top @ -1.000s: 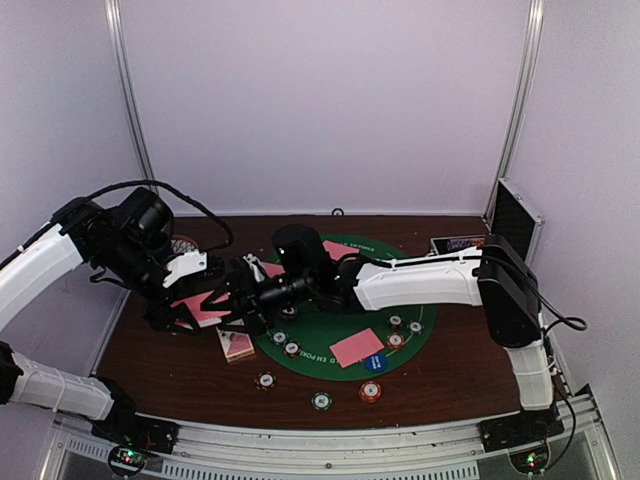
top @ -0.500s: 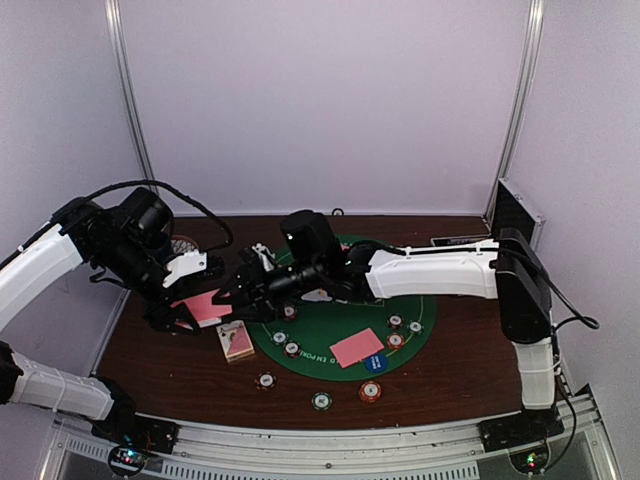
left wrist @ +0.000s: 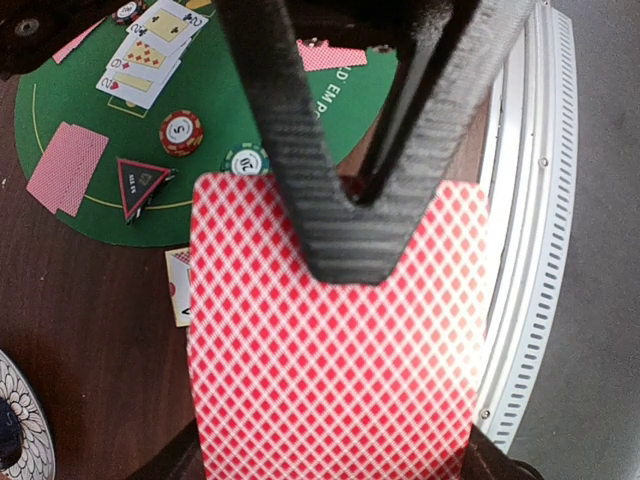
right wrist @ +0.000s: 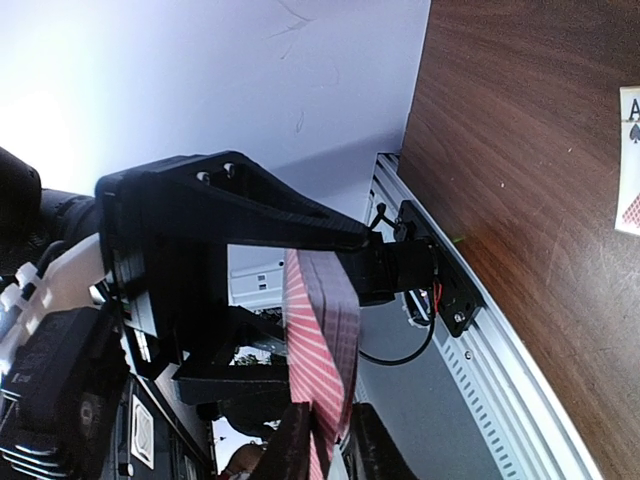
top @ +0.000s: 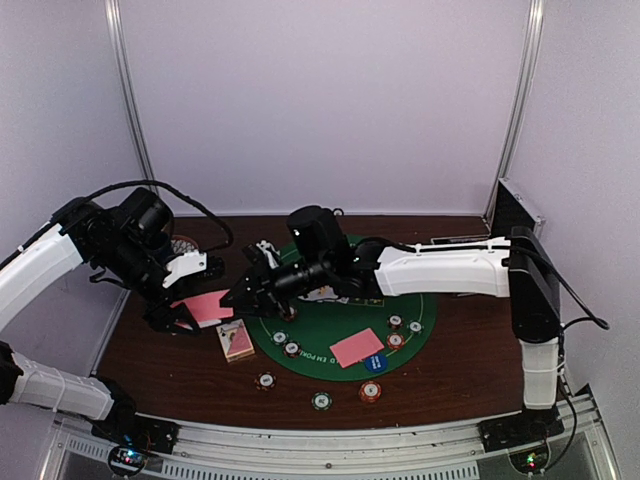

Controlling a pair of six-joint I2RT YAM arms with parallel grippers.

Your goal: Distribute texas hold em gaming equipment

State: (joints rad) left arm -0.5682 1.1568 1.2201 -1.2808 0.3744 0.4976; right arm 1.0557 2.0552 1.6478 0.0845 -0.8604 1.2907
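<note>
My left gripper (top: 188, 310) is shut on a deck of pink-backed playing cards (top: 208, 305) held above the table's left side. In the left wrist view the deck (left wrist: 330, 350) fills the lower middle, with my right gripper's fingers across it. My right gripper (top: 240, 298) reaches left to the deck's free edge. In the right wrist view my right gripper (right wrist: 335, 450) has its two fingers pressed on either side of the deck's edge (right wrist: 320, 330). Poker chips (top: 370, 391) and a pink card (top: 357, 347) lie on and near the green mat (top: 320, 328).
A card box with an ace on it lies on the wood left of the mat. Face-up cards (left wrist: 150, 50) and a triangular marker (left wrist: 140, 185) sit on the felt. The metal case (top: 515, 215) stands at the back right. A round patterned disc (top: 183, 243) lies behind the left arm.
My right arm has moved slightly beside the held deck, and its jaws have closed onto the deck's edge. The left arm and deck have stayed still.
</note>
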